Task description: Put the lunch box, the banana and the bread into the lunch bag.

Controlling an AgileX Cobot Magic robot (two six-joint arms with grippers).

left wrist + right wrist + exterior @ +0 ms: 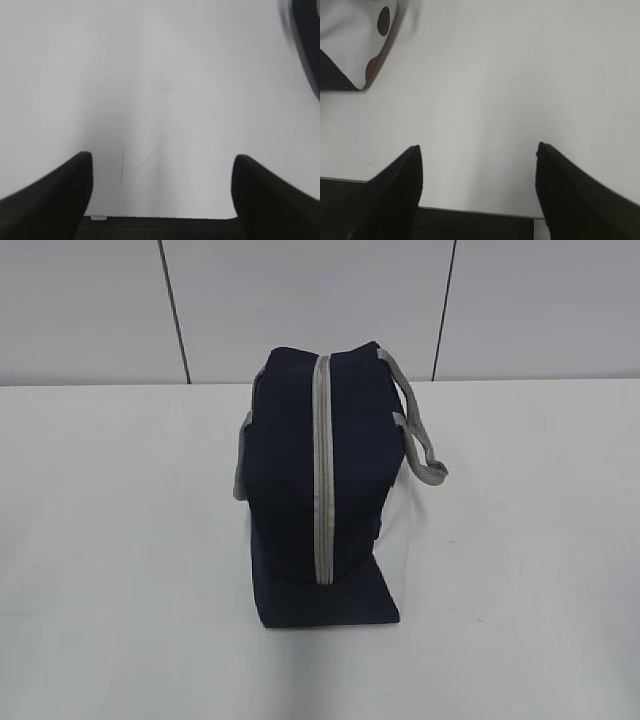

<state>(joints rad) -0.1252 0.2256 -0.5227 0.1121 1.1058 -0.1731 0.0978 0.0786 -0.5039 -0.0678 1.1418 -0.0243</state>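
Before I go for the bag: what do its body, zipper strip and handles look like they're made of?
The lunch bag body looks like matte navy woven fabric, soft enough to sag and fold at its base. The zipper strip reads as grey tape; teeth too small to tell. The handles look like flat grey webbing, drooping limply.

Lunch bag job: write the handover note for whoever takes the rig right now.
Left gripper: open, empty, over bare table.
Right gripper: open, empty, also over bare table, with a corner of the bag's white side panel at the top left of its view.
Lunch bag: stands mid-table, grey zipper closed along the top, handles hanging at the sides.
Lunch box, banana and bread: not visible in any view; whether they are inside cannot be told.
Done: nothing can be confirmed from these views.
Left: check the bag's contents; if it is empty, find the three items, unzip and pack.
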